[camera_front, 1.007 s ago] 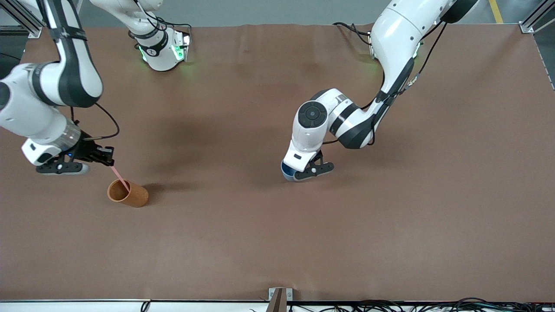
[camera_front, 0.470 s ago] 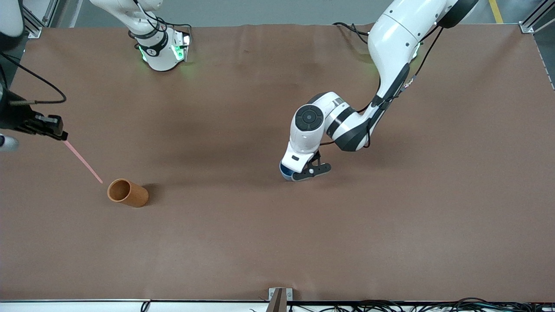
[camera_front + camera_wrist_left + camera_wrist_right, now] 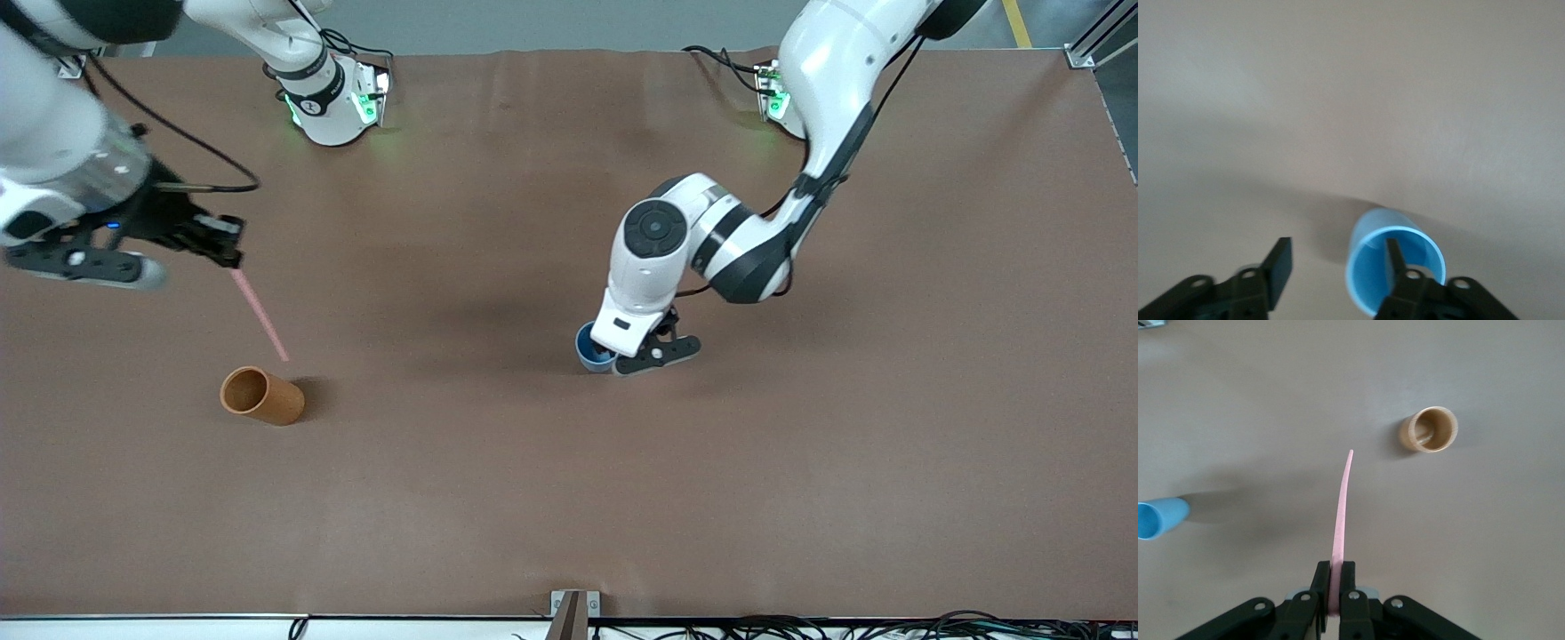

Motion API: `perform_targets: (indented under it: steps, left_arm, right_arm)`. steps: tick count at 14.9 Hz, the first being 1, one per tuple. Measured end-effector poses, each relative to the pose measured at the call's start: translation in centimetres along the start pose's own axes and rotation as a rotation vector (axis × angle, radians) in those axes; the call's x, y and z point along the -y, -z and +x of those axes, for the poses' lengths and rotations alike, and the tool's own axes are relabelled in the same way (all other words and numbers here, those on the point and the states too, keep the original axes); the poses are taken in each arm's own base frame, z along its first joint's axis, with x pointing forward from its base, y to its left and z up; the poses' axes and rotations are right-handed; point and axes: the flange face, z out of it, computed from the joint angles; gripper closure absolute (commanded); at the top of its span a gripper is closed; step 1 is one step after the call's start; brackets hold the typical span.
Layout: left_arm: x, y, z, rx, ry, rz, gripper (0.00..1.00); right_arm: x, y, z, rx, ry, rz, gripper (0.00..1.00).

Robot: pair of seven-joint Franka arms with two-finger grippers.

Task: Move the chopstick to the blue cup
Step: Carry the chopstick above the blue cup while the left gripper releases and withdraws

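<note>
The pale-pink chopstick (image 3: 260,313) hangs slanted from my right gripper (image 3: 229,258), which is shut on its upper end and holds it in the air over the table beside the orange-brown cup. In the right wrist view the stick (image 3: 1341,513) is pinched between the pads of the gripper (image 3: 1335,577). The blue cup (image 3: 589,347) stands mid-table. My left gripper (image 3: 636,353) is low at it and open (image 3: 1337,250); both fingers are out of the cup (image 3: 1371,280), just above it. The cup also shows in the right wrist view (image 3: 1158,518).
The orange-brown cylindrical cup (image 3: 260,396) stands toward the right arm's end of the table, nearer the front camera than the chopstick's tip; it also shows in the right wrist view (image 3: 1429,430). The brown table mat (image 3: 569,498) is bare around both cups.
My right gripper drew the chopstick up out of the orange-brown cup and now holds it clear of it. My left hand shifted slightly, and more of the blue cup's rim shows.
</note>
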Motion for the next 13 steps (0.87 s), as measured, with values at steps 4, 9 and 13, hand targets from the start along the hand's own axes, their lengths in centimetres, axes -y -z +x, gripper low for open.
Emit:
perform_targets:
  steps: [4,9,13]
  left_arm:
    - [7.3,12.1,5.2,-0.014,-0.082,-0.012,0.0]
    - [19.2,20.2,10.9,-0.001,-0.236,-0.026,0.0]
    - [28.4,24.9,12.9,0.013,-0.406,-0.009,0.0]
  right_arm:
    - [11.6,-0.5,-4.7,-0.008,-0.036,0.014,0.98]
    - [24.9,-5.3,-10.2,-0.015,-0.071,0.047,0.98]
    - [29.4,-9.9,-11.1,-0.012,-0.057,0.057,0.97]
